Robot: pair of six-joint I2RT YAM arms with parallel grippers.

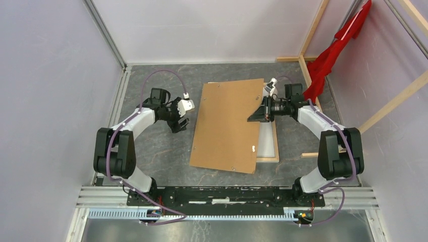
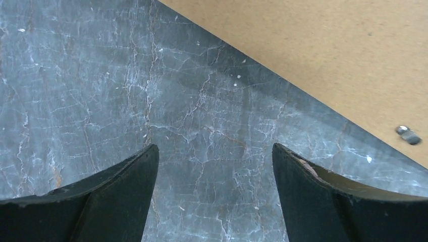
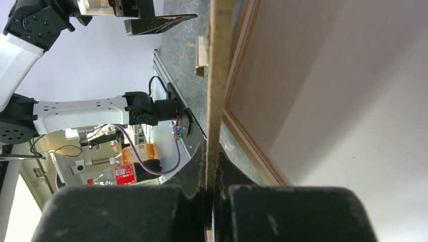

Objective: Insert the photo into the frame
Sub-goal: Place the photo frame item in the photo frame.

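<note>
One frame (image 1: pixel 268 159) lies wood-back up near the tabletop's (image 1: pixel 161 151) middle, a white sheet (image 1: pixel 266 141) inside. One brown board (image 1: pixel 227 126), pinched by the right gripper (image 3: pixel 209 186), partly covers it. The left gripper (image 2: pixel 214 147) hangs spread.

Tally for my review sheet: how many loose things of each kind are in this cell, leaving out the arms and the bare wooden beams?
brown backing board: 1
frame: 1
red cloth: 1
Total: 3
Not counted: the white surface inside the frame, since the views do not show whether it is a separate sheet.
</note>
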